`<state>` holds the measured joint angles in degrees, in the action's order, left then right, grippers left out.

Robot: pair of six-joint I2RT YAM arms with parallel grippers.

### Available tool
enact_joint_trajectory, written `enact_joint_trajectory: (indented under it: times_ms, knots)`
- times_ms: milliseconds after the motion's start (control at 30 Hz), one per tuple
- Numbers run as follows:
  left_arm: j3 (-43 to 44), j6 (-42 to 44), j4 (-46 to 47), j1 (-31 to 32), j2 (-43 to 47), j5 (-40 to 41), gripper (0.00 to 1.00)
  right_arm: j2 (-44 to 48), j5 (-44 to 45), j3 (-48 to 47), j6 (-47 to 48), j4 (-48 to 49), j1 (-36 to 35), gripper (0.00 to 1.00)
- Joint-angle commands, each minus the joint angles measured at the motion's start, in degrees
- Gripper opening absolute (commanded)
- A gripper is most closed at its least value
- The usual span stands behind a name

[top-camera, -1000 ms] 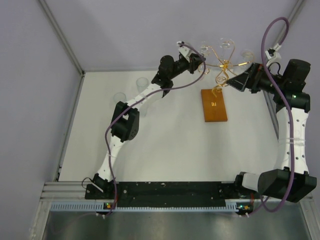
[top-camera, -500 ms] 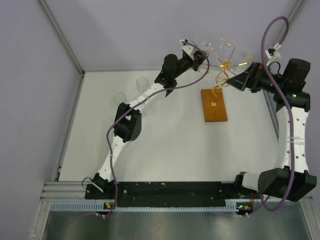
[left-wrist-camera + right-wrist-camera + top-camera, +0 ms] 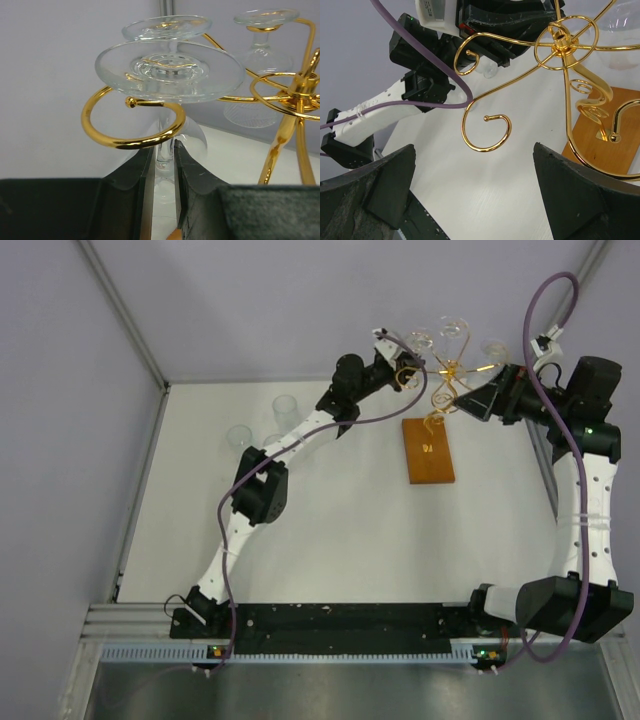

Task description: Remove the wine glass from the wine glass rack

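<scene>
Left gripper (image 3: 164, 157) is clamping the stem of the wine glass (image 3: 170, 70) hanging upside down at 10 o'clock on the wine glass rack (image 3: 452, 370), while right gripper (image 3: 474, 150) is gaping empty-fingered at its 4 o'clock.

in the left wrist view the bowl of the wine glass (image 3: 170, 70) hangs below a loop of the wine glass rack (image 3: 300, 87), mostly hidden behind the left gripper (image 3: 164, 150) and cut by the bottom edge; the rack's stem runs behind the gripper too. in the right wrist view the wooden base (image 3: 600, 150) runs off the right edge, and that glass, at the rack's far side, is almost wholly covered by the left gripper's body. from the top, clear glasses (image 3: 285, 405) left of the rack are faint, partly behind the arm
</scene>
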<state>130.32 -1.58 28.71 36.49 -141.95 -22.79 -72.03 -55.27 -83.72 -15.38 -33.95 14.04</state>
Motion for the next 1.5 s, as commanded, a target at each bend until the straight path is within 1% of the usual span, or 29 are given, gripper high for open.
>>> enact_joint_trajectory:
  times_ms: [0,100,233,367,500,767,867,967,1033,1167,1267,1333,1467]
  knots:
    - [1.87,-1.05,7.5,-0.63,3.08,-5.33,0.0,-0.22,-0.81,-2.94,1.14,1.61,0.37,0.99]
    - [-0.15,-2.28,9.52,-1.07,5.18,-7.88,0.0,-0.22,-0.72,-3.29,1.23,1.61,0.37,0.99]
    - [-4.28,-4.3,11.45,-1.68,8.35,-8.68,0.0,-0.13,-0.63,-3.55,1.66,1.61,0.28,0.99]
    - [-11.39,-4.92,13.21,-2.47,13.26,-11.31,0.0,-0.04,-0.19,-4.08,1.84,1.44,0.28,0.99]
    - [-18.86,-4.22,14.09,-3.0,17.49,-11.84,0.0,0.66,-0.11,-4.08,2.72,1.17,0.28,0.99]
    - [-25.55,-6.32,14.62,-3.62,23.2,-12.46,0.0,1.1,-0.02,-3.2,3.95,0.82,0.28,0.99]
    - [-29.23,-5.54,12.78,-3.88,25.92,-12.11,0.0,0.84,-0.45,-3.03,3.95,1.17,0.28,0.99]
    - [-35.47,-4.22,10.32,-4.41,29.52,-10.97,0.0,1.36,-1.33,-2.24,4.04,2.66,0.28,0.99]
    - [-39.16,-4.22,8.13,-5.02,32.07,-10.7,0.0,1.98,-1.08,-2.06,5.7,3.19,0.28,0.99]
    - [-44.97,-2.56,1.02,-5.82,38.05,-10.87,0.0,6.8,4.71,-0.57,11.84,2.93,0.28,0.99]
    - [-47.96,-1.76,-7.76,-6.17,43.14,-10.35,0.0,11.72,9.46,2.06,15.02,3.1,0.28,0.99]
    - [-50.06,-1.67,-13.13,-6.25,46.75,-10.17,0.0,15.67,12.53,4.0,20.01,3.28,-0.68,0.99]
    - [-58.32,-1.4,-15.26,-6.78,54.92,-11.32,0.0,20.69,16.32,8.48,28.54,3.19,-2.44,0.99]
